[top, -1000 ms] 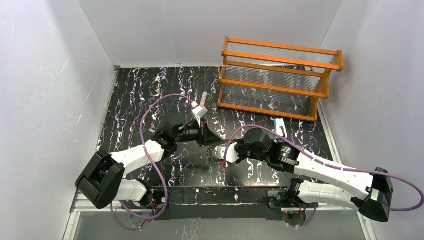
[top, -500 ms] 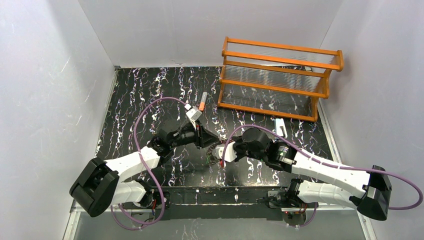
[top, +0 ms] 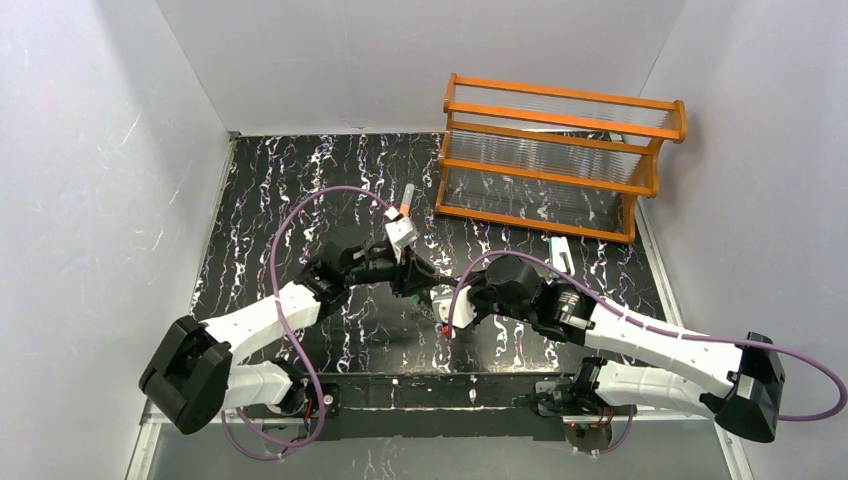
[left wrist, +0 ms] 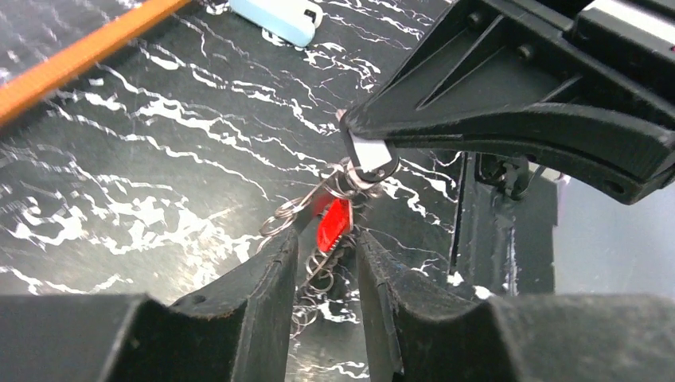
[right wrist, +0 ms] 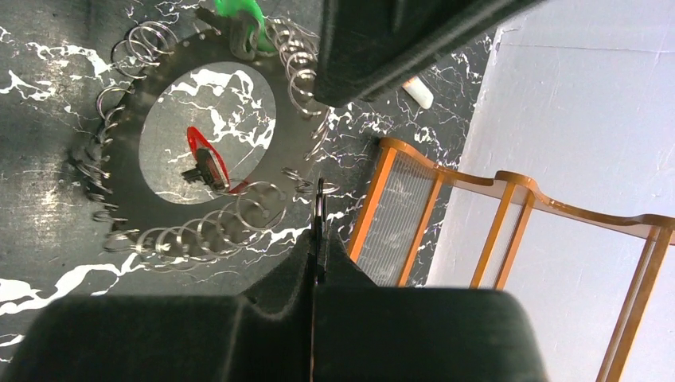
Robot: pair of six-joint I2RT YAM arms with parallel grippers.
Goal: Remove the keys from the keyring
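Near the middle of the top view, both grippers meet at the keyring (right wrist: 126,171) over the black table (top: 262,190). On the right gripper (right wrist: 317,239) the fingers are squeezed together on the keyring's rim. On the left gripper (left wrist: 326,243) they are apart, with the red key (left wrist: 334,224) beyond their tips. In the right wrist view the green key (right wrist: 236,9) sits at the top edge.

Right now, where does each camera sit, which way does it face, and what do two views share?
Top external: above and behind the bases, facing down on the table; both arms show.
Left wrist: on the left arm, looking along the open left jaws toward the red key and the right jaws.
Right wrist: on the right arm, looking past the shut right jaws onto the keyring; left jaws at top.
Shared: both wrist views show the red key; all three show the orange rack.
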